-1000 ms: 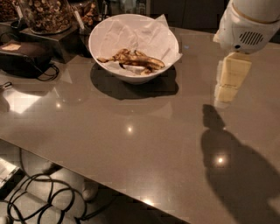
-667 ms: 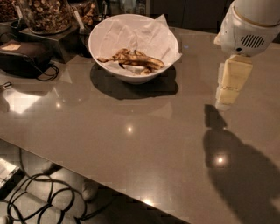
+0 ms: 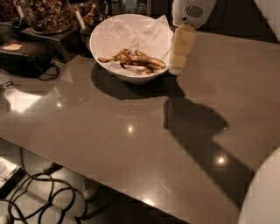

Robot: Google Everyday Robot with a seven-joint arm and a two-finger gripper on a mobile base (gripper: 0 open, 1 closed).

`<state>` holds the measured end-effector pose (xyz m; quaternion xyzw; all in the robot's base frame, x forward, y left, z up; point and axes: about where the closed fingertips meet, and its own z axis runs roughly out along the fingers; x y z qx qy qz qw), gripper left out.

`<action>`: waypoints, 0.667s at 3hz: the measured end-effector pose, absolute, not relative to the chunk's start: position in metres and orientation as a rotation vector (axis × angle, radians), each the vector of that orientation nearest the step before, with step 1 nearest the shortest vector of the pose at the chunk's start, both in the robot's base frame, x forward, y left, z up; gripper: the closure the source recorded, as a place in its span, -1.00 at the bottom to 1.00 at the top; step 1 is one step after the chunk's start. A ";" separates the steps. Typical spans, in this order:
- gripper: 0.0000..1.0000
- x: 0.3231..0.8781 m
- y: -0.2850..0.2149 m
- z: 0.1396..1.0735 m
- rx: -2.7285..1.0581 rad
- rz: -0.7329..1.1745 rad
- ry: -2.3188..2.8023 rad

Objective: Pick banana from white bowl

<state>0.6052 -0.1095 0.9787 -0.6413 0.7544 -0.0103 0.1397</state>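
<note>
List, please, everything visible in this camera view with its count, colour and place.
Limp blotched banana peel: one, yellow-brown, lying inside the bowl.
Large round glossy bowl: one, white, far side of the table.
Crumpled paper lining: one, white, inside the bowl under the peel.
Glass snack jars: at least two, clear with brown contents, far left behind the bowl.
Boxy device: one, black, table's left edge.
Glossy table: one, grey-brown, fills the view.
Floor cables: several, black, lower left below the table.
Blocky claw: one, pale yellow, just right of the bowl's rim.
Rounded arm housing: one, white, above the claw.
</note>
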 end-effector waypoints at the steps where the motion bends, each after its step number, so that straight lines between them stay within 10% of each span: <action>1: -1.00 0.614 -0.104 0.983 -1.825 -0.042 2.152; 2: -1.00 0.629 -0.091 0.973 -1.808 0.035 2.165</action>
